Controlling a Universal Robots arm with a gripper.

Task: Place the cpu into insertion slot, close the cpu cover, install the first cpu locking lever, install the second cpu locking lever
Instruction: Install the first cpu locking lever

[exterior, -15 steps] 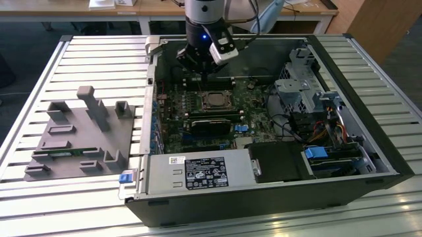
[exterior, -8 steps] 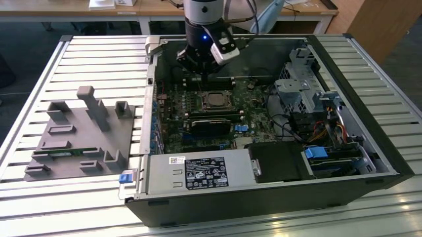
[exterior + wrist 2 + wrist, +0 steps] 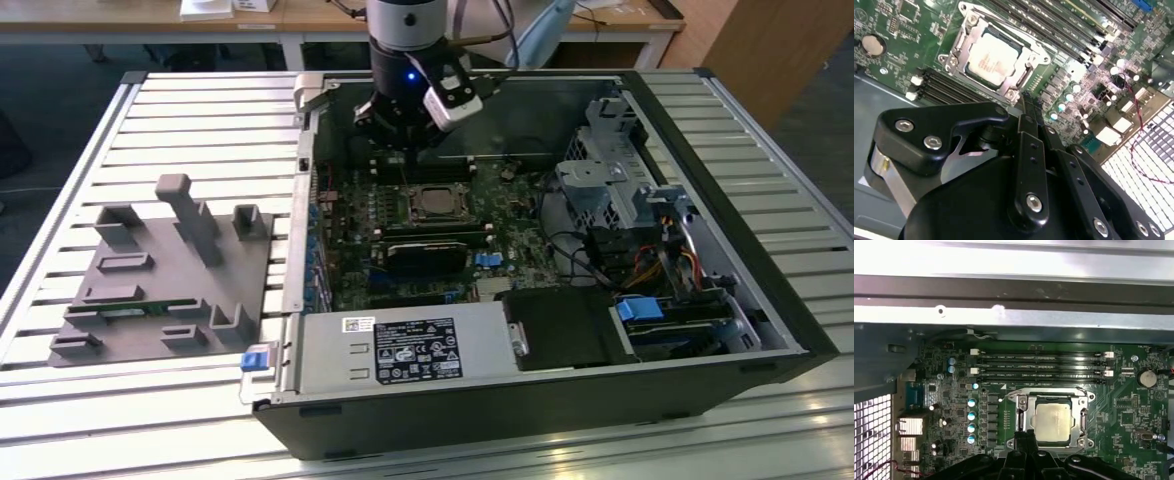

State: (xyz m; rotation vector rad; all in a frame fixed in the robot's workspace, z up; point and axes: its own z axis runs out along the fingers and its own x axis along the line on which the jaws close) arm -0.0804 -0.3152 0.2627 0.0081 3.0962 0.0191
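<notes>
The cpu [image 3: 990,57] shows its pale silvery face and lies flat in the socket on the green motherboard [image 3: 400,235]. The cpu cover [image 3: 1023,76] is down around it as a metal frame. The insertion slot itself is hidden under them. Thin wire levers run along the frame's sides; I cannot tell whether they are latched. My gripper [image 3: 1026,102] hovers just off one edge of the socket, shut with nothing between its black fingers. In the exterior view the gripper [image 3: 400,155] hangs above the board just behind the cpu [image 3: 433,203]. The first wrist view also has the cpu [image 3: 1053,421], cover [image 3: 1023,416] and gripper [image 3: 1029,439].
Long black memory slots [image 3: 1039,367] run beside the socket. The open case holds a power supply [image 3: 400,350], a drive cage [image 3: 621,165] and loose cables [image 3: 641,265]. A grey fixture [image 3: 167,270] stands on the slatted table at the exterior view's left.
</notes>
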